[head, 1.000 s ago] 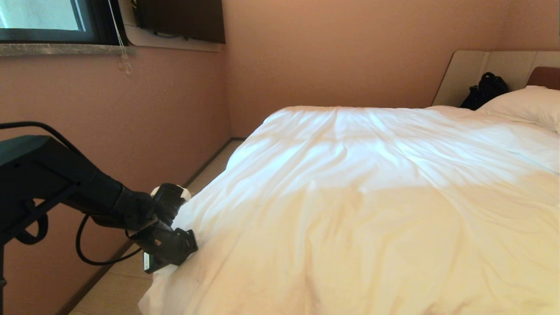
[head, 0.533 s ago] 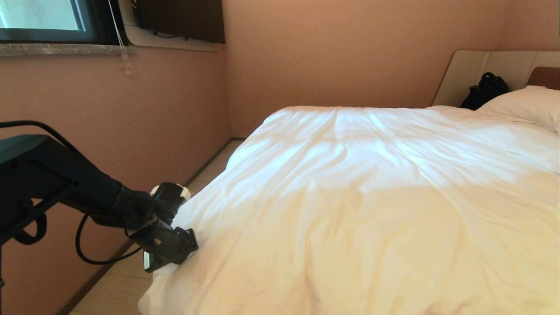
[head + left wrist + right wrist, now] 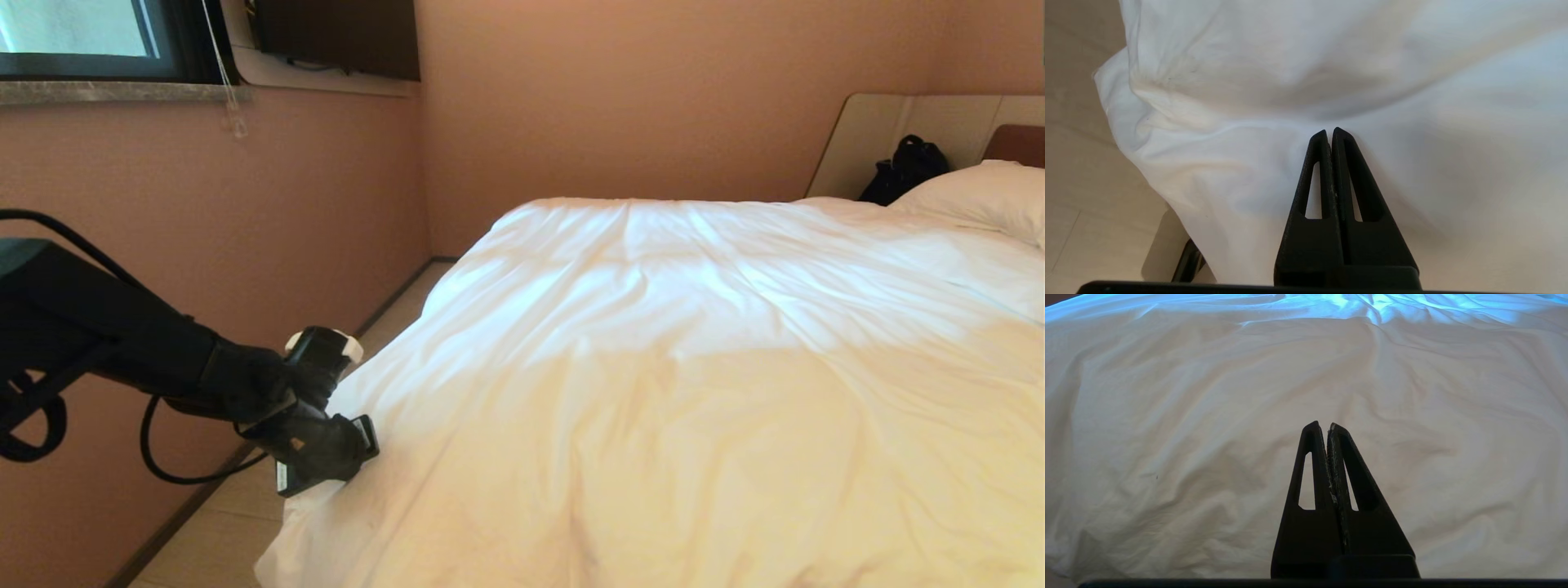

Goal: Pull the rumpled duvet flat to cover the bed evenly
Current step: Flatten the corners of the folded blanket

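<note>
Since the earlier frame, the left arm has shifted slightly: its upper section sits a little higher at the edge of the head view and the left gripper point(image 3: 359, 457) has edged a little further onto the corner of the duvet point(image 3: 669, 392); the fabric just below it now hangs a touch further out. Duvet, pillow point(image 3: 980, 200) and black bag point(image 3: 902, 167) at the headboard point(image 3: 922, 122) are otherwise unchanged. Left gripper point(image 3: 1330, 131): fingers point(image 3: 1316, 171) pressed fully together, tips touching the white cover at a shallow crease; whether any cloth is pinched between them cannot be told, as no fold shows between the fingers. Beyond the tips the duvet point(image 3: 1372, 81) rises in a puffy ridge; to one side its corner drapes toward the pale floor point(image 3: 1073, 163). Right gripper point(image 3: 1327, 425): clenched, empty, poised over the creased duvet point(image 3: 1208, 416), apart from it. Duvet lies spread across the bed, its surface wrinkled, near corner overhanging beside the left gripper.
</note>
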Tool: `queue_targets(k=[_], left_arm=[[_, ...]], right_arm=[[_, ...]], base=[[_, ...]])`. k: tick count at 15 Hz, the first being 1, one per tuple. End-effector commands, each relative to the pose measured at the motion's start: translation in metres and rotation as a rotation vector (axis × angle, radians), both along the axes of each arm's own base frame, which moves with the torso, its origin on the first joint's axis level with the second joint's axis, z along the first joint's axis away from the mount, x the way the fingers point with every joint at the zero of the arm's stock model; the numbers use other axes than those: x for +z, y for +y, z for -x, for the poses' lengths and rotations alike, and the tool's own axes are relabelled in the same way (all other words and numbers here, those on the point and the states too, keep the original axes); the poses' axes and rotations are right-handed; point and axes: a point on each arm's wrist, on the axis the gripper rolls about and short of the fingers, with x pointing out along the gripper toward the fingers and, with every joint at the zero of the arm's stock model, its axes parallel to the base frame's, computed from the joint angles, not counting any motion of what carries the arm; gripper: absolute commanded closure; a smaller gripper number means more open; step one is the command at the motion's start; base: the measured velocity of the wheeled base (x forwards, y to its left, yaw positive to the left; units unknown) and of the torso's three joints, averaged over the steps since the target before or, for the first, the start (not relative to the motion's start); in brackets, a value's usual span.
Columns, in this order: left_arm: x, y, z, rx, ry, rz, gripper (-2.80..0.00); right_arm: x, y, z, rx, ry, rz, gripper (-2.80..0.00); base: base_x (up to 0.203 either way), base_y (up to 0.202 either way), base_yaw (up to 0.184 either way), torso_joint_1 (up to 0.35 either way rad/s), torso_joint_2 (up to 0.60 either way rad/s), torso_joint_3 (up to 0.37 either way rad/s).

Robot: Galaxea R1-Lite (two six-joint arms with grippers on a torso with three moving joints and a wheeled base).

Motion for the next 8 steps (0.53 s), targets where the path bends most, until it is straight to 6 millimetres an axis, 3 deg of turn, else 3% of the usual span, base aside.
queue_targets(k=[1, 4, 8], left_arm=[[0.025, -0.001, 0.006, -0.004, -0.075, 0.019, 0.0], [0.06, -0.013, 0.013, -0.048, -0.189, 0.046, 0.0], [0.086, -0.029, 0.011, -0.095, -0.281, 0.072, 0.0]], right_arm=[[0.0, 0.0, 0.0, 0.0, 0.0, 0.0, 0.0], [0.0, 0.0, 0.0, 0.0, 0.001, 0.0, 0.0], [0.0, 0.0, 0.0, 0.0, 0.001, 0.0, 0.0]], base=[[0.0, 0.0, 0.0, 0.0, 0.0, 0.0], [0.0, 0.0, 0.0, 0.0, 0.0, 0.0], [0.0, 0.0, 0.0, 0.0, 0.0, 0.0]])
